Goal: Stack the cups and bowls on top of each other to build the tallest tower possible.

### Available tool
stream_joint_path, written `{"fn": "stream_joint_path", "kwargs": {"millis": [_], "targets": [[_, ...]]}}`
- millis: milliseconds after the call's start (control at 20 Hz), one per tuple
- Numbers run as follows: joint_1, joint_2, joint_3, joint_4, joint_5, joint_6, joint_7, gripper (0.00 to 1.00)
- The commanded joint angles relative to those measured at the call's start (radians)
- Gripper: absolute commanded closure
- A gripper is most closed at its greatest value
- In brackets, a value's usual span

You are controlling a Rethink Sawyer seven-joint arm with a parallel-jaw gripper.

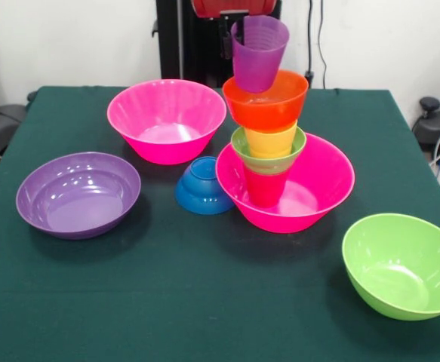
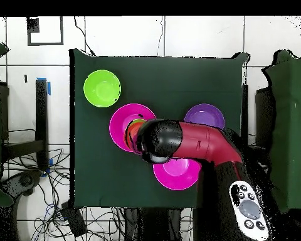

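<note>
One dark finger is inside the purple cup (image 1: 259, 53), the other outside its left wall; the cup is held.

On the green-clothed bench (image 1: 204, 302), a large hot pink plastic bowl (image 1: 321, 188) holds a tower: red plastic cup (image 1: 265, 187) at the bottom, then small green bowl (image 1: 242, 145), yellow-orange cup (image 1: 271, 140), and shallow orange bowl (image 1: 265, 102), with a ridged purple cup (image 1: 259, 53) held above it by the gripper. In the front view a small blue bowl (image 1: 203, 185) lies tipped against its left side. A second hot pink bowl (image 1: 167, 119) sits behind-left, a wide purple bowl (image 1: 78, 194) far left, and a lime green bowl (image 1: 402, 265) front-right.
</note>
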Motion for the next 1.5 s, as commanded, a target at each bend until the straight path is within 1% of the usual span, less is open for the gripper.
{"fn": "stream_joint_path", "kwargs": {"millis": [50, 250, 550, 850, 900, 1200, 1400, 1500], "targets": [[0.041, 0.006, -0.004, 0.064, 0.049, -0.019, 0.168, 1.00], [0.047, 0.020, -0.008, 0.044, 0.048, -0.019, 0.166, 1.00], [0.055, 0.013, -0.016, 0.024, 0.052, 0.007, 0.153, 1.00], [0.057, 0.025, -0.018, 0.010, 0.049, 0.002, 0.149, 1.00], [0.059, 0.029, -0.017, -0.006, 0.048, 0.008, 0.149, 1.00], [0.057, 0.041, -0.019, -0.020, 0.037, 0.004, 0.139, 1.00], [0.057, 0.038, -0.018, -0.020, 0.042, 0.005, 0.136, 1.00], [0.054, 0.055, -0.016, -0.029, 0.041, -0.017, 0.136, 1.00]]}}
